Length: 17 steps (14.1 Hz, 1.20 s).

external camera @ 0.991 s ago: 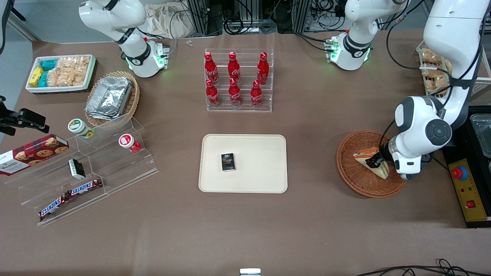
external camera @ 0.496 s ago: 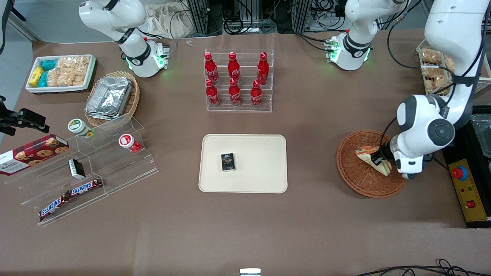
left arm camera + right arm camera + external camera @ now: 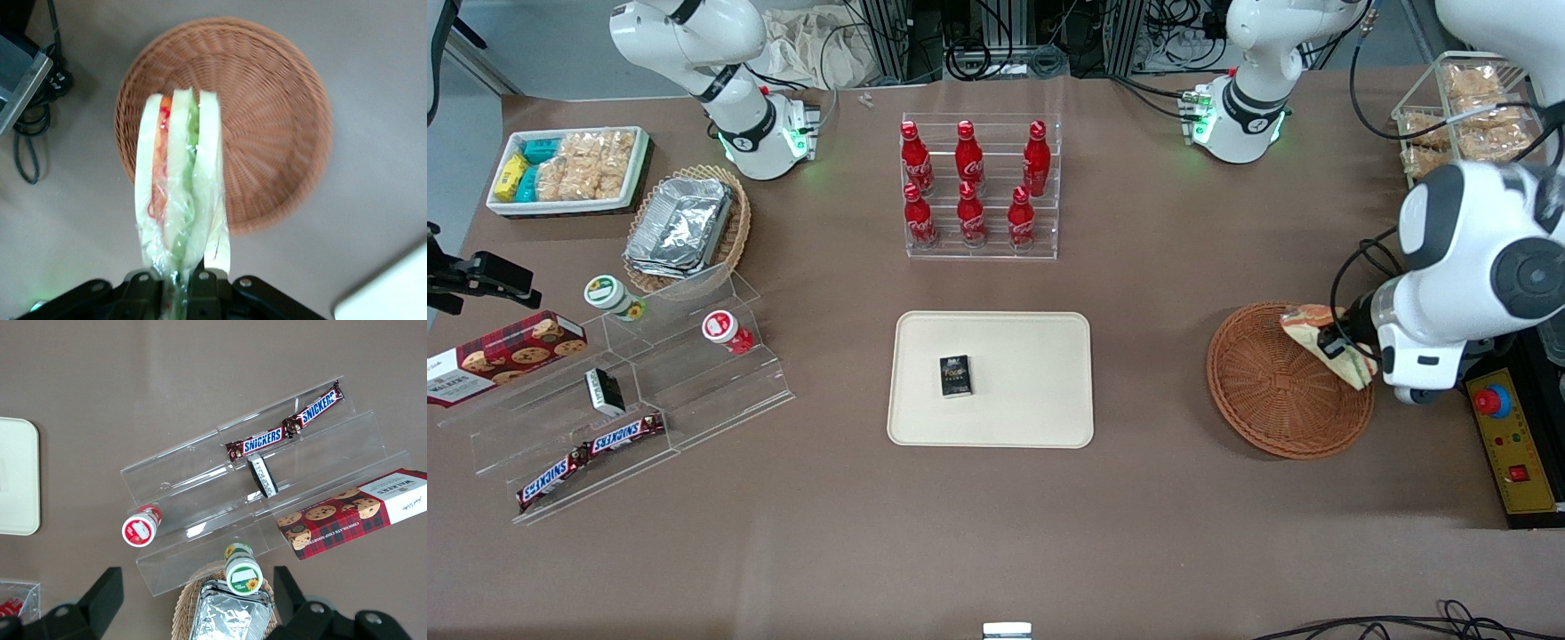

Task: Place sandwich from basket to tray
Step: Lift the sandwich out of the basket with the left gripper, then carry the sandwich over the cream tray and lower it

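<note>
Broadly, the table is brown and crowded toward the parked arm's end, with the tray lying flat at its middle. A small dark box sits on the tray, toward its nine-o'clock side as the front view shows it; the remaining tray surface is bare. At twelve o'clock from the tray, farther from the front camera, stands a clear rack holding six red bottles.

Toward the working arm's end lies the basket, round, reddish-brown and holding nothing. From the tray it lies at three o'clock, well apart, with only bare table between them.

Over the basket's two-o'clock rim hangs the gripper, its jaws closed narrow on the sandwich. In the wrist view the gripper pinches the wrap at the wedge's narrow end, and the sandwich stands clear of the weave, its pale bread slices and orange and green layers edge-on, with the basket beneath it.

Toward the parked arm's end stands a clear stepped stand with two Snickers bars, two small cups and a little dark packet. Beside it lie a cookie box, a pale basket of foil containers and a white bin of snacks.
</note>
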### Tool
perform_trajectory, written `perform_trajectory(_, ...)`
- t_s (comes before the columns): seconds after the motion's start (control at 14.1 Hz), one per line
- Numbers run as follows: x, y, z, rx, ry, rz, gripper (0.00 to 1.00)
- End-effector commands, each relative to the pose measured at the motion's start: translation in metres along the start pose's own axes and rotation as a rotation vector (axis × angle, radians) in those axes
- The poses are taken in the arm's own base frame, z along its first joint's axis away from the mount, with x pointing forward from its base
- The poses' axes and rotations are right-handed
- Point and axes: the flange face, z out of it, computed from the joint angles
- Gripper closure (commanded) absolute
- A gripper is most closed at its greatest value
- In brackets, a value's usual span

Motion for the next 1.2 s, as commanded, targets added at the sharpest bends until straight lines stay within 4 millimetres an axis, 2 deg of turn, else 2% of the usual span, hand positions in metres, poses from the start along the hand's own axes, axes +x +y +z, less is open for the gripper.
perform_trajectory(0.0,-0.034,0.052,-0.026,-0.035,-0.011,0.139,1.0)
perform_trajectory(0.14,-0.066,0.095,-0.026,-0.07,-0.032,0.305,1.0)
perform_trajectory(0.21,-0.081,0.118,-0.015,-0.079,-0.063,0.389,1.0)
perform_trajectory(0.35,-0.111,0.167,0.022,-0.077,-0.124,0.506,0.94)
perform_trajectory(0.42,-0.121,0.19,0.037,-0.071,-0.123,0.552,1.0)
perform_trajectory(0.64,-0.163,0.25,0.082,-0.023,-0.015,0.684,1.0)
perform_trajectory(0.71,-0.169,0.264,0.1,-0.033,0.003,0.71,1.0)
perform_trajectory(0.92,-0.164,0.288,0.149,-0.105,0.005,0.727,1.0)
perform_trajectory(1.06,-0.173,0.301,0.169,-0.115,0.028,0.751,1.0)
perform_trajectory(1.13,-0.171,0.301,0.176,-0.103,0.029,0.734,1.0)
